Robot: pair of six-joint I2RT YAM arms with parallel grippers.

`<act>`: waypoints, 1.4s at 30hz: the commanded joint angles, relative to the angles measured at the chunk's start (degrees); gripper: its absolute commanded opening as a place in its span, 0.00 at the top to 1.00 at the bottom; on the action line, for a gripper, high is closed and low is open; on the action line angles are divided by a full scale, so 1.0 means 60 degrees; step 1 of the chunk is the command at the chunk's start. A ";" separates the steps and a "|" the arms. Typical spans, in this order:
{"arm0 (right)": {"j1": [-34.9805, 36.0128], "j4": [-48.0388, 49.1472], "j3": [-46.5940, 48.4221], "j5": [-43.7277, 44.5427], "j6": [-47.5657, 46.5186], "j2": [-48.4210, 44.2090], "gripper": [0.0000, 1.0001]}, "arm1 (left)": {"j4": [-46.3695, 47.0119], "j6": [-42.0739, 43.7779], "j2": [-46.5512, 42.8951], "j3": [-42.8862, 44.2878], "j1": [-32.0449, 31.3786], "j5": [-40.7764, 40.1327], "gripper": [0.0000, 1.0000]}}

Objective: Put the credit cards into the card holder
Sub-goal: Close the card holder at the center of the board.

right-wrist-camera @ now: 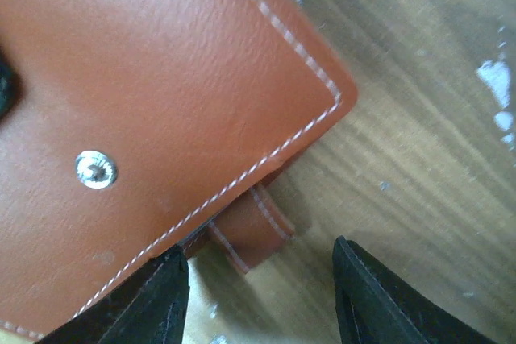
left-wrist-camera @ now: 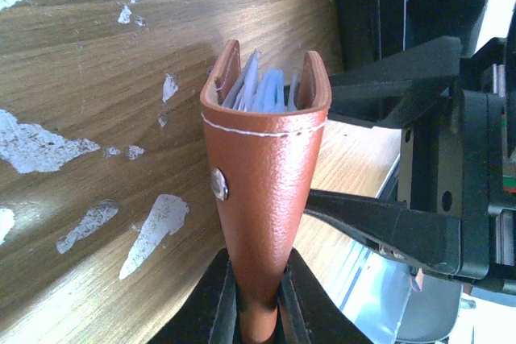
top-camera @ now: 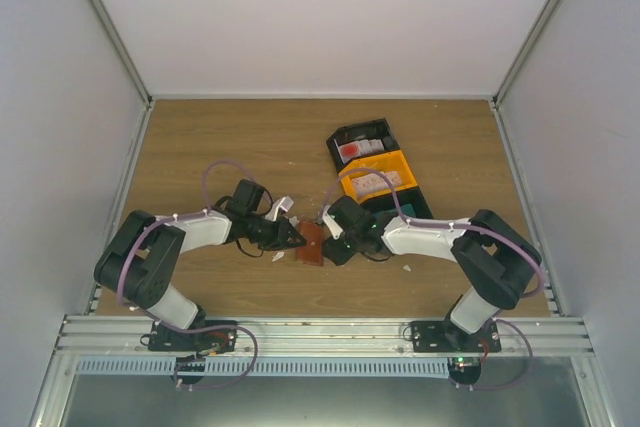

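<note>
Card holder (top-camera: pixel 313 244) is at the middle of the counter (top-camera: pixel 230 137), between the two claws. The left claw (left-wrist-camera: pixel 258 312) pinches its bottom edge tight. The right claw (right-wrist-camera: pixel 258 296) is open and holds nothing. Credit cards (top-camera: pixel 371 182) lie in the yellow bin (top-camera: pixel 402 161) and the black bin (top-camera: pixel 378 128), so I think most of the job is left. Only the left wrist view shows the blue-grey slots (left-wrist-camera: pixel 262 90), and I see no card in them. Both wrist views show the snap (right-wrist-camera: pixel 95 171).

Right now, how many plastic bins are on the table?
2 clearly: the black bin far right, the yellow bin just nearer. A dark third may hide behind the right arm.
</note>
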 commanded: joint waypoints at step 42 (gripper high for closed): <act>0.0240 -0.2101 0.2050 0.1796 0.5072 0.0130 0.64 | 0.0377 -0.0253 0.0227 -0.0412 -0.0112 -0.0197 0.52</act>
